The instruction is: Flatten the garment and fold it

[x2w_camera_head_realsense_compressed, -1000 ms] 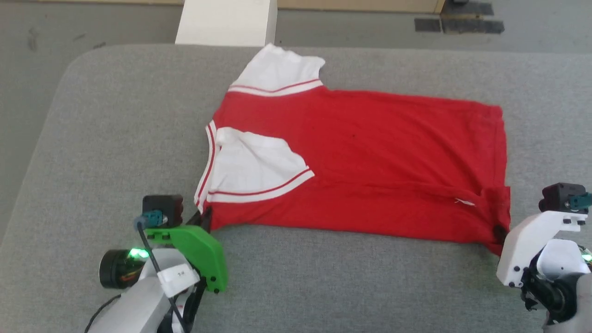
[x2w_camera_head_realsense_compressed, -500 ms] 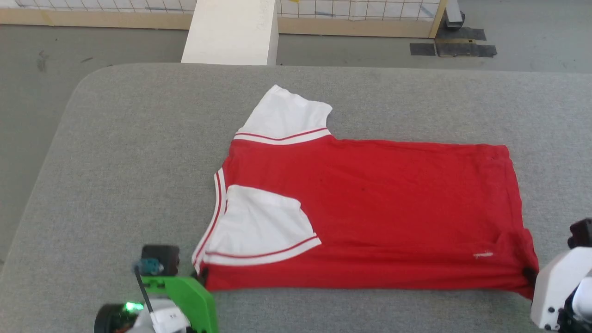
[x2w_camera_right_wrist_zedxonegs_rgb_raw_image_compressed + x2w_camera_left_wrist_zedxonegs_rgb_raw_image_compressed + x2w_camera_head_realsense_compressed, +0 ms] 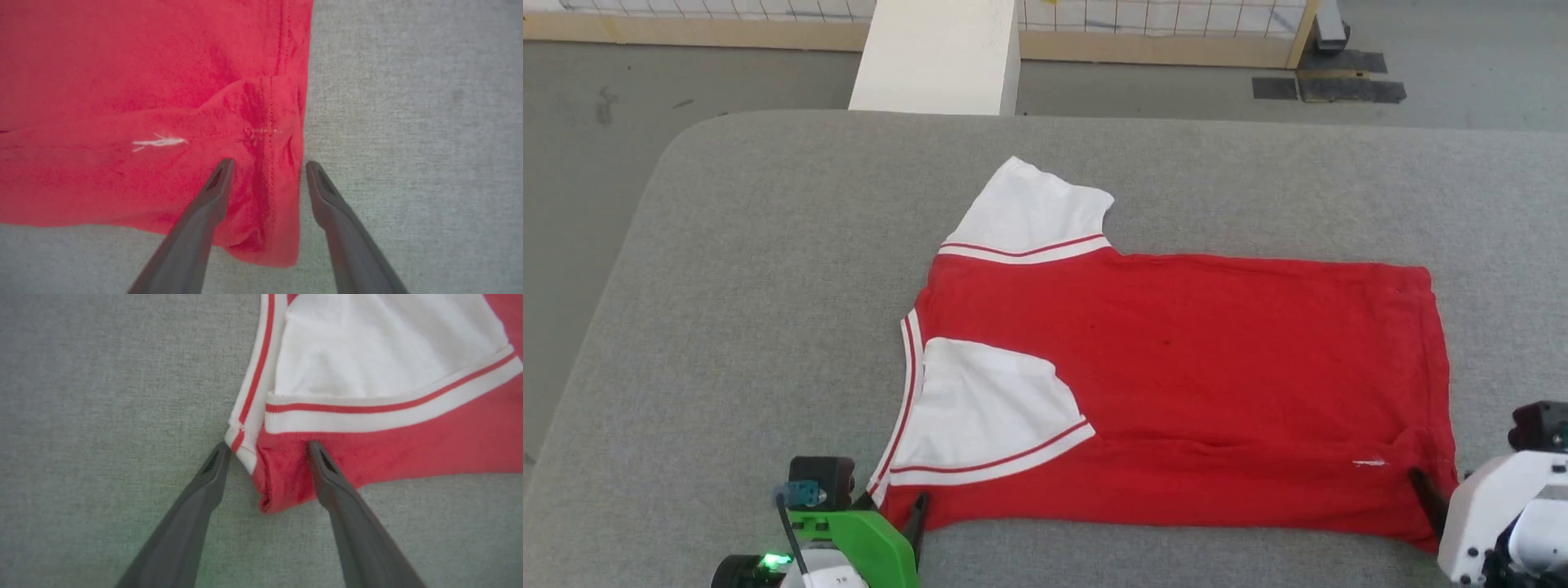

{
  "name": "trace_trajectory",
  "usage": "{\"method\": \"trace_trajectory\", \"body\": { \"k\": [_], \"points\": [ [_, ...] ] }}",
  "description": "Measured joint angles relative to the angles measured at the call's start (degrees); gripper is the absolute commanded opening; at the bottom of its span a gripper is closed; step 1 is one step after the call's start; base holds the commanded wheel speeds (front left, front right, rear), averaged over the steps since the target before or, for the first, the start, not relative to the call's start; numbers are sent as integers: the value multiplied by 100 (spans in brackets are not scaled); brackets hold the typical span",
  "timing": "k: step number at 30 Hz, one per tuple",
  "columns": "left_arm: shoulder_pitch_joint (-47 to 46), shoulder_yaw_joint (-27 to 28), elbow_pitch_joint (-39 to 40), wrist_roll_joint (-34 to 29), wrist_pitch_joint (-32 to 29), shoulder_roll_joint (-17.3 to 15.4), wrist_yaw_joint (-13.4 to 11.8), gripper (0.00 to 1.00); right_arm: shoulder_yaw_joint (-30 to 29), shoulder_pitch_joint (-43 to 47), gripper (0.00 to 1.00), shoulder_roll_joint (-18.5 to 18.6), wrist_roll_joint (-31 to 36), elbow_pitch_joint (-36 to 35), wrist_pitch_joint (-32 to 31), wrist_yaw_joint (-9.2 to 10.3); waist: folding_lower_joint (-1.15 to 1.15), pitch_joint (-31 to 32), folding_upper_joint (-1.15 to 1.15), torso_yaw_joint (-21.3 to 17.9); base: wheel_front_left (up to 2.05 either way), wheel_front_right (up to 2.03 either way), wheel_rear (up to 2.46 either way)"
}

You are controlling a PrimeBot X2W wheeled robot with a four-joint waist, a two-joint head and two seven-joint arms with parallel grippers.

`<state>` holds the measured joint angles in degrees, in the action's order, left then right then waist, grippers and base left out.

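L gripper (image 3: 267,446) now spread, let go of garment (image 3: 1217,367) corner; R gripper (image 3: 267,165) likewise spread.

Green housing (image 3: 870,545), white housing (image 3: 1490,506), dark jaws

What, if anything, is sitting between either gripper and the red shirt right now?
Nothing visible. The left gripper is open astride the near collar-end corner of the garment, and the right gripper is open astride its near hem corner. Grey padding lies beside each corner.
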<state>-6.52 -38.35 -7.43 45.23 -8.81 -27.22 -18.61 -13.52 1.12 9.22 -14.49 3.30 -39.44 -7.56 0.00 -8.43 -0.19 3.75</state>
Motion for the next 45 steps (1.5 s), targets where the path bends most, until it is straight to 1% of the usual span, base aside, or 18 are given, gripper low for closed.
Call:
{"method": "trace_trajectory", "body": {
  "k": [5,7,11,13,17,20,23,25,28,32,35,39,41,43,45],
  "points": [
    [-65,75,-116,-108,591,42,175,100,151,-175,100,120,8,-152,827,0,0,145,0,-17,0,0,0],
    [-138,166,-98,-162,999,93,246,100,274,-223,100,170,-22,-302,1315,0,0,212,0,-31,0,0,0],
    [-281,341,-22,-434,1905,234,299,100,420,-233,100,259,5,-568,2391,0,0,298,0,-80,0,0,0],
    [-347,485,36,-510,2197,330,328,100,465,-222,100,243,19,-664,2876,0,0,323,0,-112,0,0,0],
    [-409,675,185,-835,2329,448,472,100,564,-158,100,53,118,-850,3613,0,0,324,0,-197,0,0,0],
    [-439,670,132,-999,2336,490,625,100,600,-44,100,-172,171,-961,3977,0,0,275,0,-270,0,0,0],
    [-648,642,-56,-1053,2310,502,779,100,659,-15,100,-302,268,-1023,4151,0,0,190,0,-357,0,0,0],
    [-912,604,-224,-1051,2080,482,868,100,693,-10,100,-377,324,-1073,4198,0,0,121,0,-424,0,0,0],
    [-1446,502,-514,-1055,1488,380,1028,100,761,-12,100,-468,401,-1132,4198,0,0,-15,0,-541,0,0,0],
    [-2360,370,-860,-1069,632,205,1354,100,879,-64,100,-528,444,-1198,4196,0,0,-227,0,-747,0,0,0],
    [-3104,299,-1107,-1065,-32,112,1660,100,967,-155,100,-556,469,-1239,4174,0,0,-408,0,-912,0,0,0],
    [-4113,198,-1647,-1040,-1082,-80,2042,100,1162,-320,100,-582,494,-1301,4176,0,0,-656,0,-1168,0,0,0],
    [-4578,181,-1947,-1015,-1492,-177,2227,100,1298,-398,100,-595,480,-1316,4180,0,0,-790,0,-1307,0,0,0],
    [-4952,122,-2194,-981,-1933,-289,2369,100,1461,-469,100,-605,398,-1319,4173,0,0,-905,0,-1440,0,0,0],
    [-5288,68,-2412,-976,-2303,-410,2438,100,1581,-545,100,-615,332,-1336,4180,0,0,-1018,0,-1585,0,0,0]
  ]
}}
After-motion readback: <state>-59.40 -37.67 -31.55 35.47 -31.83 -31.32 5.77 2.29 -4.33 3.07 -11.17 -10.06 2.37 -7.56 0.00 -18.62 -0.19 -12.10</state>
